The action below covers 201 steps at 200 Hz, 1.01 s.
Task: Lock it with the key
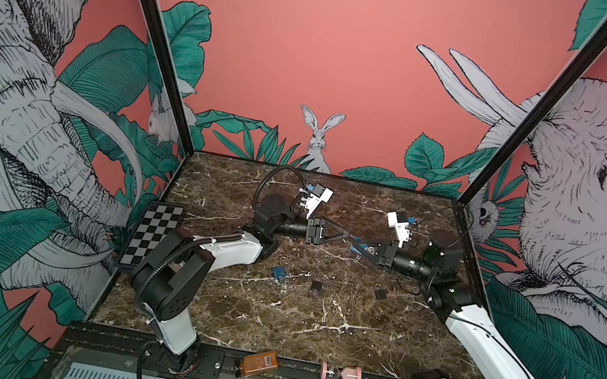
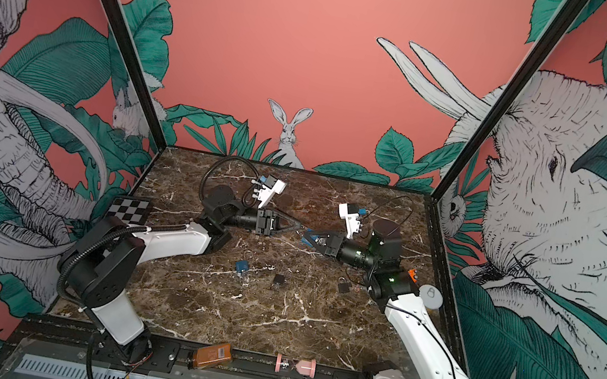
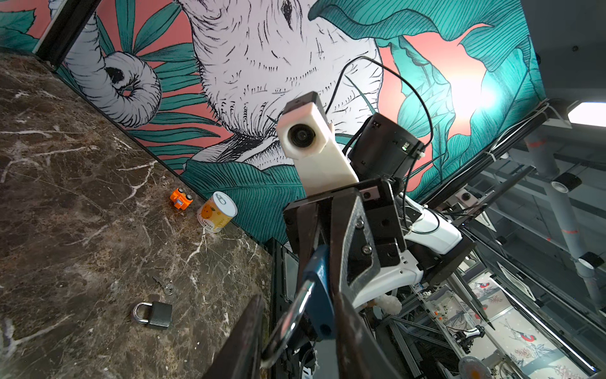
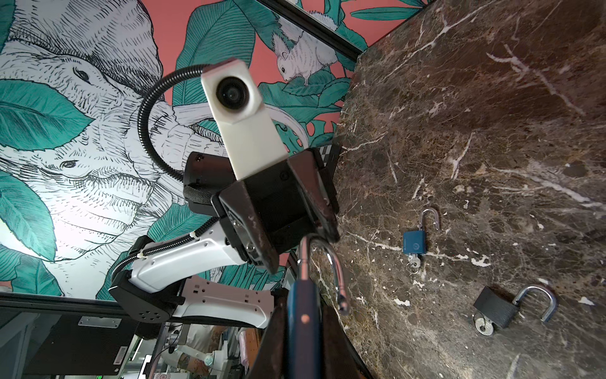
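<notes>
Clamps the blue padlock by its body in the right end effector, jaws shut hard on it, up off the counter over its back half, between the two arms. Points the open shackle at the left end effector, fingers bracketing the bend of the steel loop; cannot tell from these views a true pinch from a near miss. Shows a silvery key at the held lock's keyway end (between the jaws). Likely a small, dense, rigid piece: heavy for its bulk, no give anywhere, painted flanks fairly grippy, chromed shackle slick and round, apt to swivel under a two-finger hold. Best held by the flat faces of the body, as here, with shackle and keyway free. For closing, better to press on the crown of the shackle, straight along its legs toward the body, than to squeeze its sides. Also on the counter, nearer the front and well apart from the held one: a blue lock, a black lock, a shut lock.
</notes>
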Each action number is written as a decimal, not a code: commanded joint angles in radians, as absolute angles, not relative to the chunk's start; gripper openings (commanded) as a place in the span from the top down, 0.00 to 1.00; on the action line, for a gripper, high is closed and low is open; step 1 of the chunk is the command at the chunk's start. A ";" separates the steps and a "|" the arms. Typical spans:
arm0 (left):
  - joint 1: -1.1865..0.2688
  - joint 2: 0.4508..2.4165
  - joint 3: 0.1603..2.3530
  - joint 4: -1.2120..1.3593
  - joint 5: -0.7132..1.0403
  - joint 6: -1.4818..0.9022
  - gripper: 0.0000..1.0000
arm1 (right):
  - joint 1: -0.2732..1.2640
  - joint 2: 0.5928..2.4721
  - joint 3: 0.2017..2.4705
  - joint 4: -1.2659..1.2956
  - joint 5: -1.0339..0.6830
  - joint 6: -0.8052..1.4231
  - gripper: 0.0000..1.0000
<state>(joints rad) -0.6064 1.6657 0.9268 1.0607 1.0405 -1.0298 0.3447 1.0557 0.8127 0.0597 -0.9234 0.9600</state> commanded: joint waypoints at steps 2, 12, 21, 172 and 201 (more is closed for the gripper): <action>-0.615 1.621 0.918 1.101 1.064 -1.038 0.67 | 0.337 1.054 0.843 0.141 -0.937 0.965 1.00; -0.617 1.623 0.917 1.101 1.064 -1.041 0.68 | 0.333 1.054 0.843 0.137 -0.936 0.961 1.00; -0.618 1.624 0.919 1.101 1.065 -1.044 0.69 | 0.332 1.051 0.842 0.128 -0.933 0.952 1.00; -0.616 1.639 0.922 1.030 1.016 -1.040 1.00 | 0.308 1.013 0.834 0.036 -0.896 0.796 0.83; -0.601 1.655 0.920 1.071 1.007 -1.076 1.00 | 0.281 0.986 0.815 0.039 -0.898 0.803 0.80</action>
<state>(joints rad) -0.6205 1.6657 0.9268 1.0321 1.0267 -1.0554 0.3084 1.0317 0.8127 0.0044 -0.9203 0.8219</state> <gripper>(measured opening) 0.092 0.190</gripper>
